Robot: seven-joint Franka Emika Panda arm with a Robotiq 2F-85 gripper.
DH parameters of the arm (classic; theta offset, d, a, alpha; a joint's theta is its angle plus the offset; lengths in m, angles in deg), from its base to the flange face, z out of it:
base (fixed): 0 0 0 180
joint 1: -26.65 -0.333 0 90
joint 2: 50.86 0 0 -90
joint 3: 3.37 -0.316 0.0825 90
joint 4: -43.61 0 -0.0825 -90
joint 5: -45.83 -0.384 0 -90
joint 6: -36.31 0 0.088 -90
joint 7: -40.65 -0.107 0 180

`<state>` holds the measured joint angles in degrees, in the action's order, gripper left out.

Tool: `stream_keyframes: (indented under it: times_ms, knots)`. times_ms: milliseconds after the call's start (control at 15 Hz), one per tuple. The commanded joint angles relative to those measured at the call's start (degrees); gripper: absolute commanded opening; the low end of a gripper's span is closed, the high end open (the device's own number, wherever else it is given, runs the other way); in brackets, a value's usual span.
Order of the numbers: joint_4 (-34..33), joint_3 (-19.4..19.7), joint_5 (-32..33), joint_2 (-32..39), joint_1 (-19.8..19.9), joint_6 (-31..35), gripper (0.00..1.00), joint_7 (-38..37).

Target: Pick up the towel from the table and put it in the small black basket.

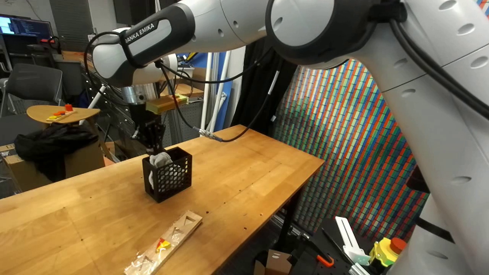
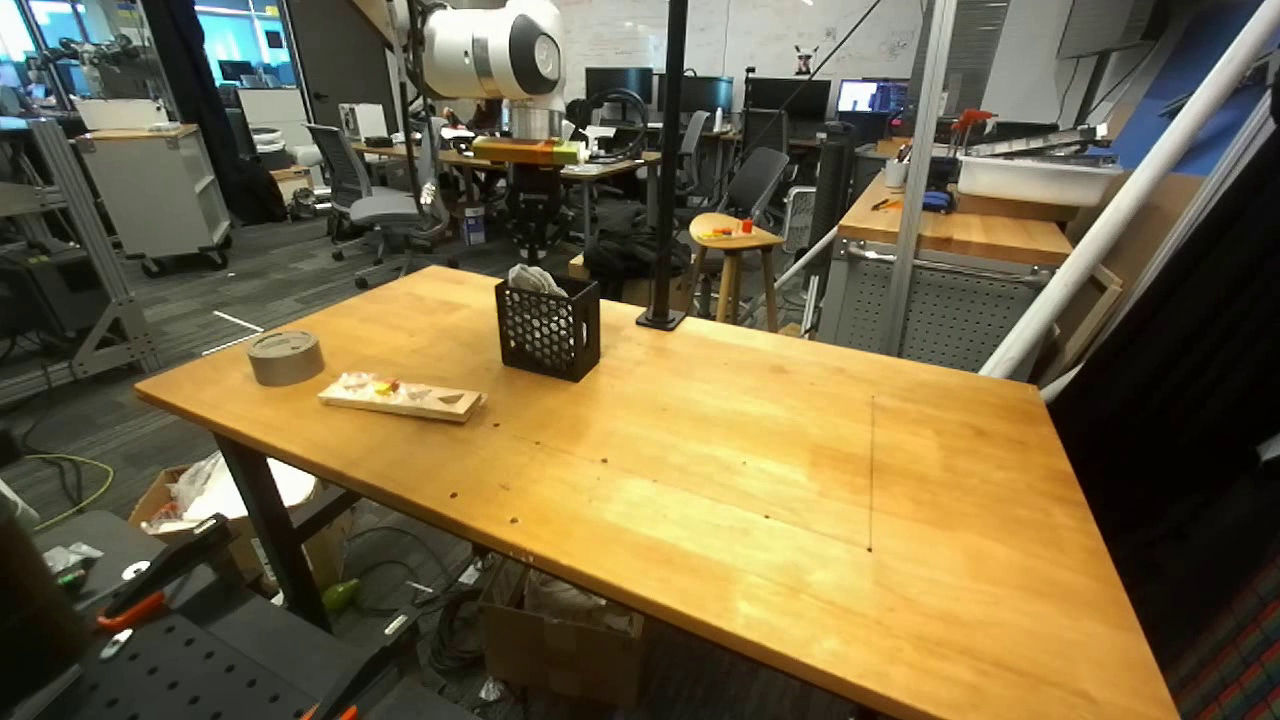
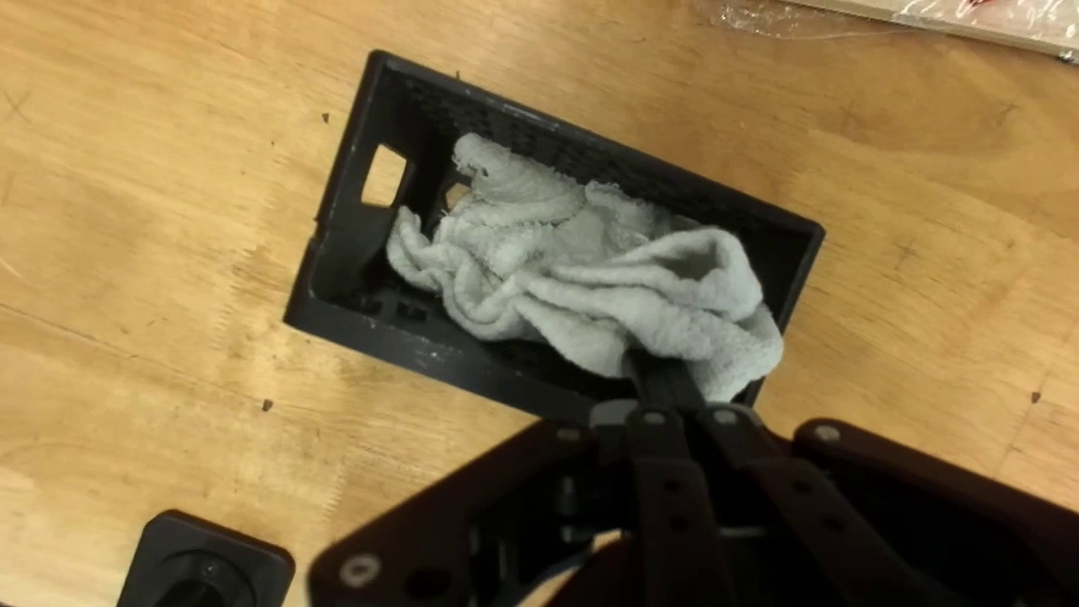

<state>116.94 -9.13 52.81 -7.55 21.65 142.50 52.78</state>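
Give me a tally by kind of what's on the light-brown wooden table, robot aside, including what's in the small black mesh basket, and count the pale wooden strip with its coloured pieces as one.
Small black perforated basket: 1
Off-white cloth towel, in the basket: 1
Pale wooden strip: 1
Grey-brown tape roll: 1
Black upright post with flat base: 1
Total: 5

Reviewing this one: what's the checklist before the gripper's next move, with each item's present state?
1. Black mesh basket upright on the wooden table: ok.
2. Gripper over the basket opening: ok.
3. Towel released: not ok; jaws shut on it.
4. Towel wholly below the rim: not ok; a bunch rises above in both exterior views.
5. Towel resting on the basket floor: cannot tell.
6. Wooden strip with triangular cutouts apart from the basket: ok.
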Motion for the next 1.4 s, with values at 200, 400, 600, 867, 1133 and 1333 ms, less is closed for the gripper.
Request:
stream_keyframes:
  times_ms: [200, 400, 600, 867, 1133, 1333]
  knots:
    - [2.17, 0.21, -1.04, -2.14, 0.25, 0.8, 0.01, -0.08]
    - [2.63, 0.42, -0.78, -2.68, 0.36, 0.53, 0.01, 0.0]
    - [4.35, 0.76, -0.4, -3.7, 0.45, 0.24, 0.01, -0.06]
    - [6.25, 0.93, -0.47, -4.81, 0.74, 0.52, 0.01, -0.09]
    - [6.76, 0.66, -0.86, -4.62, 0.91, 0.88, 0.01, 0.2]
    - [6.75, 0.42, -1.18, -3.98, 1.02, 1.49, 0.01, 0.47]
